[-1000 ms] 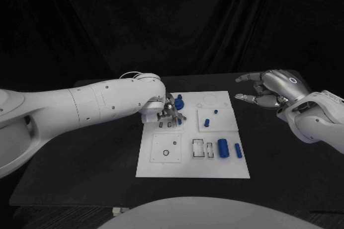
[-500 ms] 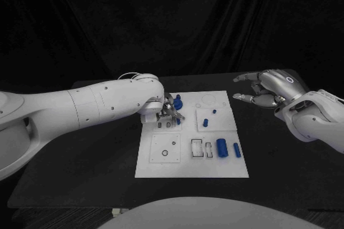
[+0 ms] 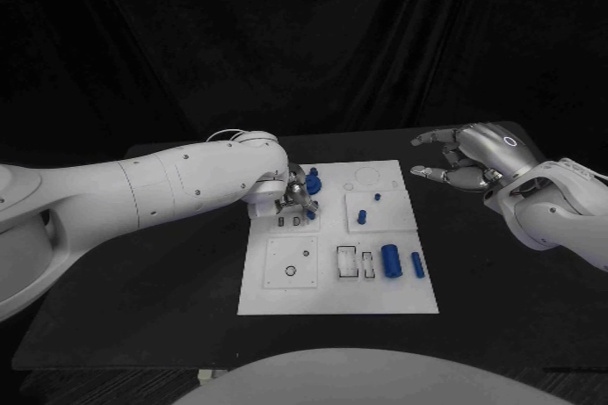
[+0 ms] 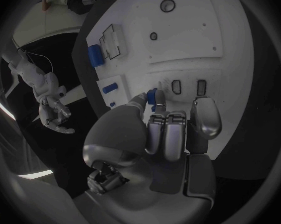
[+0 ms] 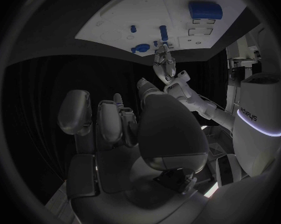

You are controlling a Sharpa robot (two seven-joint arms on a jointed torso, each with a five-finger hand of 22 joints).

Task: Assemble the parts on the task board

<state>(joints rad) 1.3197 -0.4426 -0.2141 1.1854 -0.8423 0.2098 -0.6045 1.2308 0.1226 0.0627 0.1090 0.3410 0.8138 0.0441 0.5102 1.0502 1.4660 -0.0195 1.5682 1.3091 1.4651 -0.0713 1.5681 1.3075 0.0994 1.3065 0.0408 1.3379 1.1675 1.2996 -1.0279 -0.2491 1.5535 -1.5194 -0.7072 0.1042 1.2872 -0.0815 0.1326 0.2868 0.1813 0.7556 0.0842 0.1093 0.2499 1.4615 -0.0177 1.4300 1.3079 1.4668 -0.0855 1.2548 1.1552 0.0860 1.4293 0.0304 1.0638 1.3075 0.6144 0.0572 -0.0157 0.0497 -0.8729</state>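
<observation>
**Left hand pinching small blue part over board's upper-left slots; right hand free off the board**

Left hand [image 3: 294,197] is down on the upper-left area of the task board [image 3: 340,295]. In the left wrist view its fingers [image 4: 167,132] are curled together, thumb and a fingertip clamped on a small blue part [image 4: 152,96]. That part sits right at the fingertips, just beside two small dark slots [image 4: 189,86] in the board; whether it touches the board, cannot tell.

Right hand [image 3: 475,157] is above the worktop [image 3: 507,308], off the board's far-right corner, well apart from the left hand. Its fingers [image 3: 435,136] are spread apart and loosely bent, nothing between them.

Other parts relative to the left fingers:
- blue piece [image 3: 314,181] just beyond the fingertips, near the board's far edge.
- short blue peg [image 3: 361,217] to the right of the fingers, on a raised square panel.
- tiny blue dot-like piece [image 3: 379,196] on the same panel, further off.
- large blue cylinder [image 3: 392,260] and a slimmer blue bar [image 3: 417,264] lying side by side, well apart from both hands, toward the board's near-right part.
- rectangular cut-outs [image 3: 346,261] just left of the cylinder.
</observation>
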